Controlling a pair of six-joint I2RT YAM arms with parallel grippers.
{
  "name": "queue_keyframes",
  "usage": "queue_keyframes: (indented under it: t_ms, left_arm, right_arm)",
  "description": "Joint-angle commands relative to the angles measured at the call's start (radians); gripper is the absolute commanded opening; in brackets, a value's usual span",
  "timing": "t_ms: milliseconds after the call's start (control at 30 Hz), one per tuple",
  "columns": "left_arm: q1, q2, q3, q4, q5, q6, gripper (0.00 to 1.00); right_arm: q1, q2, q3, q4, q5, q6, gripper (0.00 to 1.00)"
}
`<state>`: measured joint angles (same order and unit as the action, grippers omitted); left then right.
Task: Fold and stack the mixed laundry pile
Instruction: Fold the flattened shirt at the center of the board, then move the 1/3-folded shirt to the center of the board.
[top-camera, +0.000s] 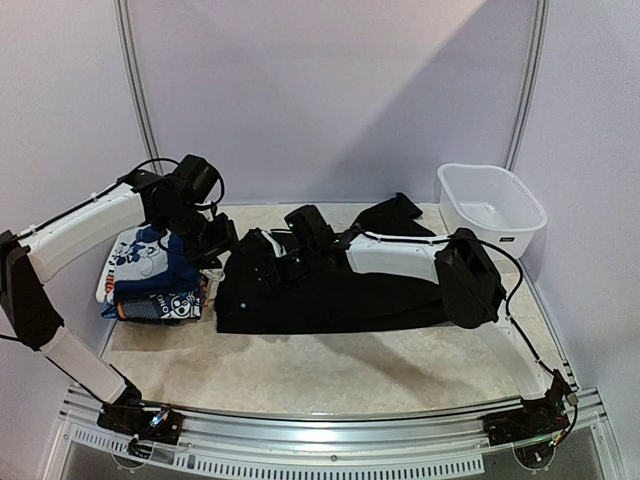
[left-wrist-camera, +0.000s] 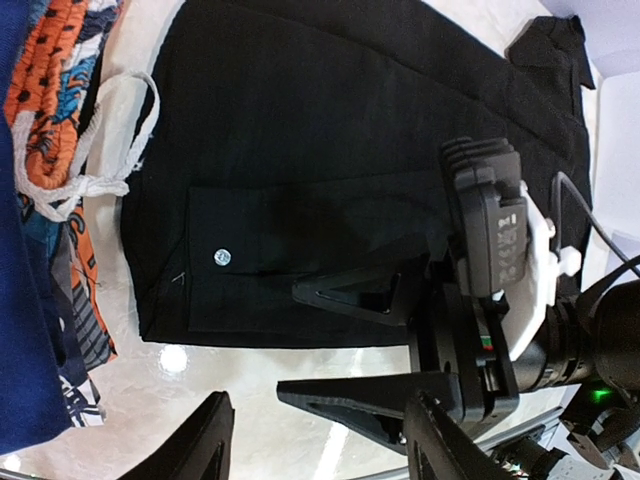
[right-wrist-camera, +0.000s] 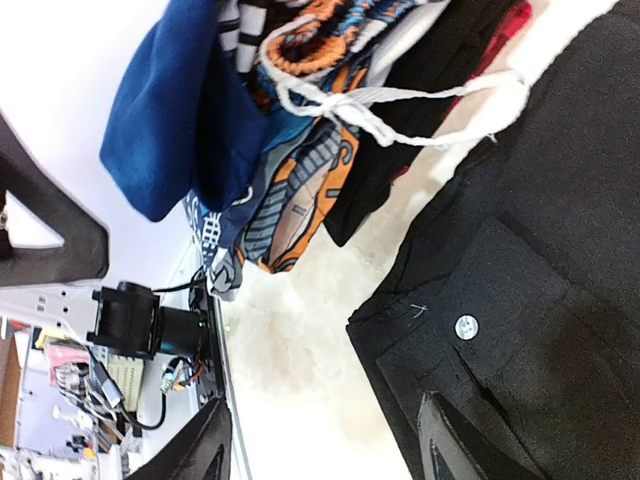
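Nearest us, bare table (top-camera: 320, 370) runs in front of the cloth. Past that strip, the black garment (top-camera: 330, 295) lies spread flat across the middle, long side left to right. Its left end shows a pocket flap with a metal snap (left-wrist-camera: 221, 257). We see the right gripper (left-wrist-camera: 290, 340) at that left end with its jaws well apart and nothing between them. In the left wrist view one finger lies over the pocket area, and the other sits just off the hem over bare table. We can't tell if the upper finger touches the cloth. The left gripper (top-camera: 218, 250) hangs just left of it, between the black garment and the stack (top-camera: 150, 275). Its jaws are also spread wide and it holds nothing. The stack sits at the table's left side, just beside the garment's left edge. In it we see a navy piece (right-wrist-camera: 170, 120), a cartoon-print piece (right-wrist-camera: 300, 180) with orange in it, and a striped piece (right-wrist-camera: 235, 25) mostly hidden. A white drawstring (right-wrist-camera: 400, 110) trails from the stack, and its loop reaches the black garment's edge. Farther back, more black cloth (top-camera: 395, 215) bunches behind the right forearm. We can't tell whether it is the same item or a separate one. At the far right stands a white tub (top-camera: 445, 175), close beside the cloth.
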<state>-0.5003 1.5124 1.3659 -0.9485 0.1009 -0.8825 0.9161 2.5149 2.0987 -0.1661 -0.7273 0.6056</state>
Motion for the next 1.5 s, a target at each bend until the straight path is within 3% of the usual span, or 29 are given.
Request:
queue_keyframes:
  t_ms: [0,233,467,667,833,1467]
  left_arm:
    - [0.015,0.008,0.016,-0.023,-0.025,0.030,0.58]
    - [-0.003,0.070,0.034,-0.021,-0.033,0.124,0.54]
    - [-0.057,0.220,0.115,-0.026,-0.022,0.256,0.52]
    - [-0.088,0.353,0.173,-0.019,-0.006,0.305,0.51]
    - [-0.096,0.425,0.192,-0.011,-0.002,0.336,0.49]
    - [-0.127,0.522,0.049,0.079,-0.013,0.387,0.47]
  right_arm:
    - [-0.031,-0.041,-0.022,-0.025,-0.009,-0.028,0.67]
    - [-0.160,-0.240,-0.206,-0.202,0.230,-0.141,0.62]
    - [-0.281,-0.470,-0.476,-0.390,0.486,-0.279,0.44]
    - [-0.338,-0.549,-0.572,-0.556,0.648,-0.361,0.29]
    - [-0.377,-0.578,-0.657,-0.576,0.684,-0.368,0.19]
    - [-0.416,-0.483,-0.771,-0.595,0.661,-0.362,0.17]
